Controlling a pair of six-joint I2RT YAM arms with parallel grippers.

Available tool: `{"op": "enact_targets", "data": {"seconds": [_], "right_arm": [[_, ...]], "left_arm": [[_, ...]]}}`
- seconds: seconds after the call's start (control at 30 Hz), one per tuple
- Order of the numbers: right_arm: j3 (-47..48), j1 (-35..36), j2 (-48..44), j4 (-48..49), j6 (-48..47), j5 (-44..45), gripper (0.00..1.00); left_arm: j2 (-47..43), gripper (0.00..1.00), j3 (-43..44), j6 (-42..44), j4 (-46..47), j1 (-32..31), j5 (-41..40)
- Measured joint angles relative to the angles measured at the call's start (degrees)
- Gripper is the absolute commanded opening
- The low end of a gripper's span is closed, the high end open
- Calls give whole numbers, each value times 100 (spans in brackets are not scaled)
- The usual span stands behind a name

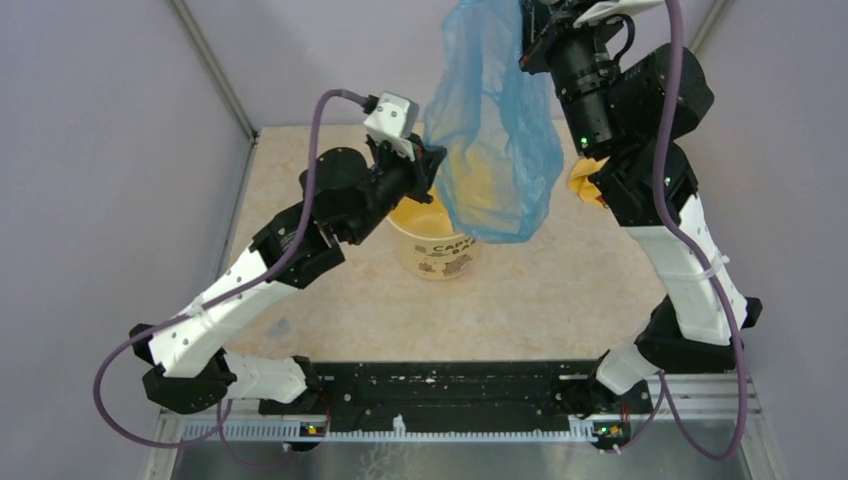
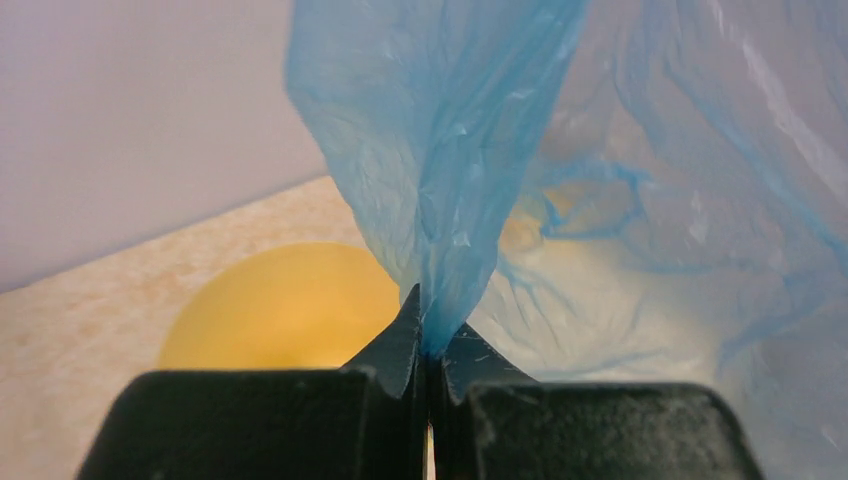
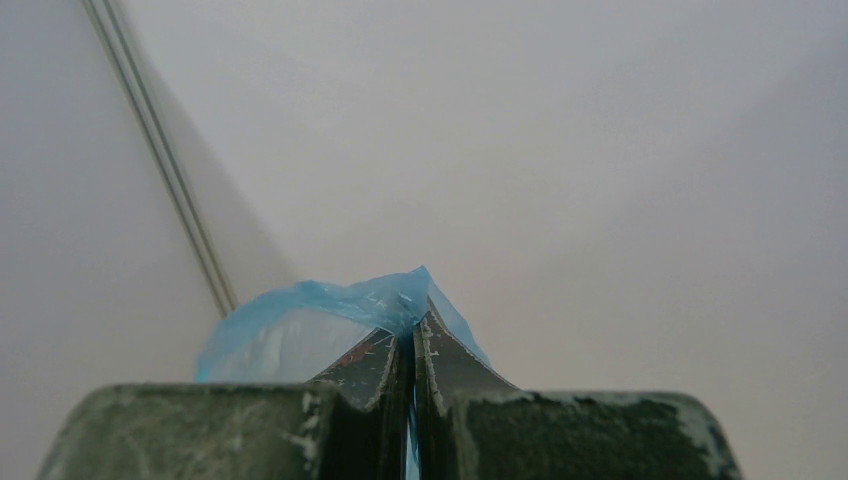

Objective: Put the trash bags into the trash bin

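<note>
The blue translucent trash bag (image 1: pixel 495 130) hangs in the air over the pale yellow trash bin (image 1: pixel 437 250), which stands upright on the table with brown lettering on its side. My right gripper (image 1: pixel 527 40) is high up and shut on the bag's top edge (image 3: pixel 330 310). My left gripper (image 1: pixel 432 160) is shut on the bag's left side (image 2: pixel 440 200), high above the bin's rim. The bin's yellow inside (image 2: pixel 285 305) shows below the left fingers. The bag's lower end hangs in front of the bin's mouth.
A crumpled yellow-and-red wrapper (image 1: pixel 586 178) lies on the table to the right of the bin, partly hidden behind my right arm. Pale walls with a metal frame post (image 1: pixel 215 70) enclose the beige tabletop (image 1: pixel 540 300).
</note>
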Motion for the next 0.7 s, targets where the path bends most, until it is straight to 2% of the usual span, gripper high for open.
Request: {"op": "enact_targets", "data": {"seconds": [0.13, 0.23, 0.43, 0.7], "right_arm": [[0, 20, 166, 44, -31, -50, 0], [-9, 31, 299, 44, -44, -79, 0], [-175, 31, 444, 46, -46, -85, 0], [-778, 28, 417, 96, -105, 142, 0]], "left_arm": [[-214, 0, 208, 247, -133, 181, -575], [-254, 0, 299, 260, -289, 634, -669], [-247, 0, 297, 136, -730, 1550, -350], [-144, 0, 393, 44, -903, 1840, 98]]}}
